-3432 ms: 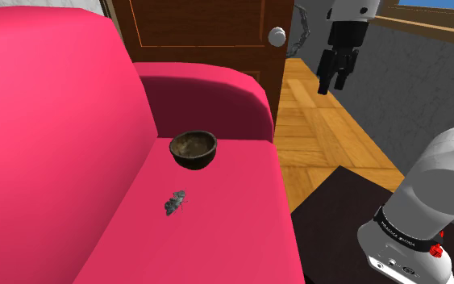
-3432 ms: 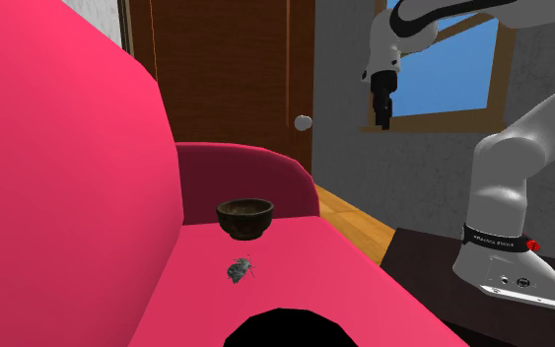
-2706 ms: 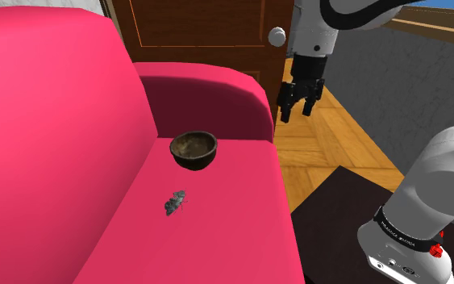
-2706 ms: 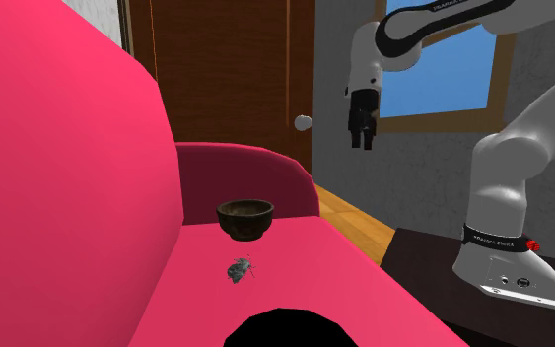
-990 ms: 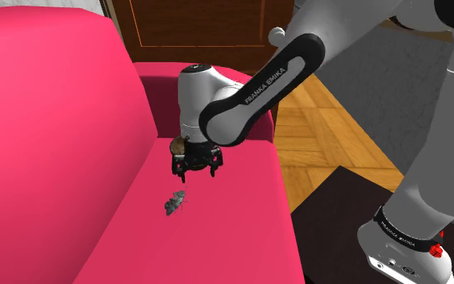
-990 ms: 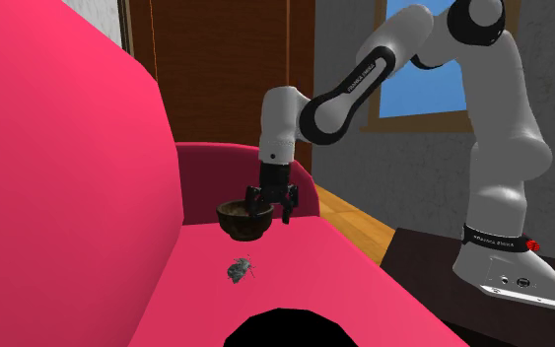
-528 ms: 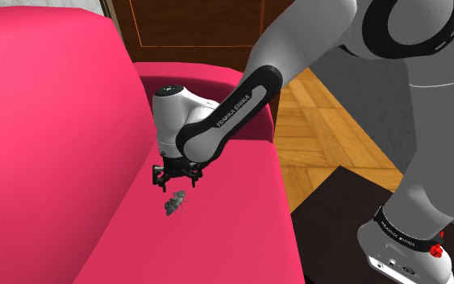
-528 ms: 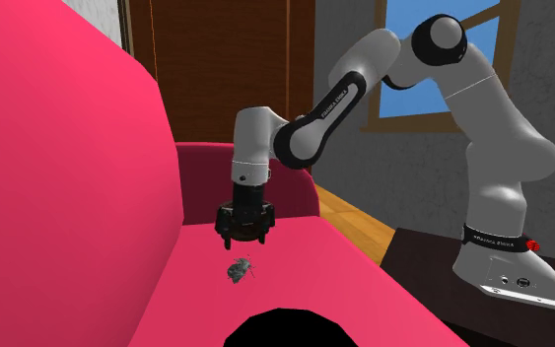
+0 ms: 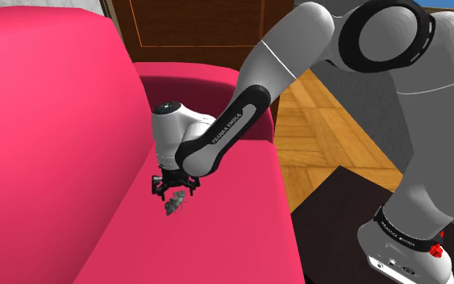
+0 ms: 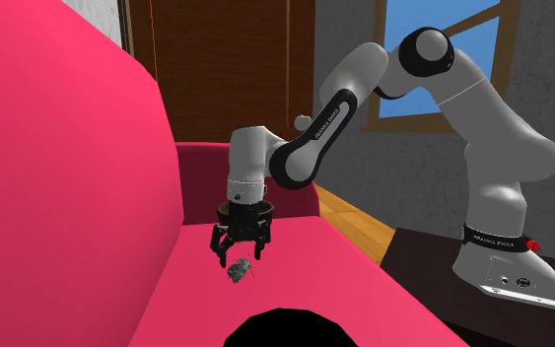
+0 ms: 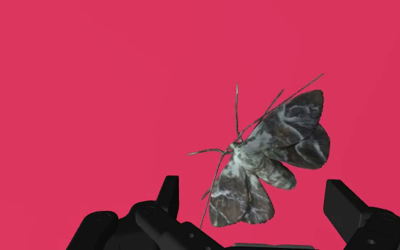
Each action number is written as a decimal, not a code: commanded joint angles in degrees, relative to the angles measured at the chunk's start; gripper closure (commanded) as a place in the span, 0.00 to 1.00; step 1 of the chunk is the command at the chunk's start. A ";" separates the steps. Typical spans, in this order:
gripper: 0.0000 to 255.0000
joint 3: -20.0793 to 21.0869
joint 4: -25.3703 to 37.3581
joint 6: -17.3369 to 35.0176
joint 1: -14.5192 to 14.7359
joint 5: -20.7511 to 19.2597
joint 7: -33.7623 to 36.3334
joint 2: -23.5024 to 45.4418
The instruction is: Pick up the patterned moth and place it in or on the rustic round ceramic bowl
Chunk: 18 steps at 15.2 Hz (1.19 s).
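A small grey-and-white patterned moth [image 9: 172, 207] [image 10: 238, 272] lies on the pink sofa seat [image 9: 225, 226]. My black gripper [image 9: 172, 192] [image 10: 238, 253] hangs open just above it, pointing straight down, fingertips short of the cushion. In the wrist view the moth [image 11: 266, 160] rests flat with wings spread and thin antennae out, between my two fingers [image 11: 168, 195] and nearer to one of them; neither touches it. My hand and forearm hide the bowl at the seat's back in the shoulder view, and part of it in the second exterior view.
The sofa's tall backrest [image 9: 56, 121] rises on the shoulder view's left and its armrest [image 9: 217, 81] lies behind the arm. A wooden door [image 10: 236, 69], a window [image 10: 462, 59] and wood floor [image 9: 330, 137] lie beyond. My dark stand [image 9: 338, 210] sits beside the seat. A black area [image 10: 285, 330] cuts the seat's front.
The gripper has moved from high up beside the sofa to over the seat and come down until it hangs just above the moth. Its fingers stay open. The moth has not moved.
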 commanded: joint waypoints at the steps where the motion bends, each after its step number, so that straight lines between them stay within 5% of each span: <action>1: 0.00 -0.17 -0.01 0.37 0.01 -0.17 0.00 0.35; 7: 0.00 -0.16 0.00 0.36 0.01 -0.16 0.00 0.34; 8: 1.00 -0.16 0.00 0.36 0.01 -0.16 0.00 0.34; 18: 1.00 0.08 -0.05 -0.13 -0.17 0.10 -0.16 -0.21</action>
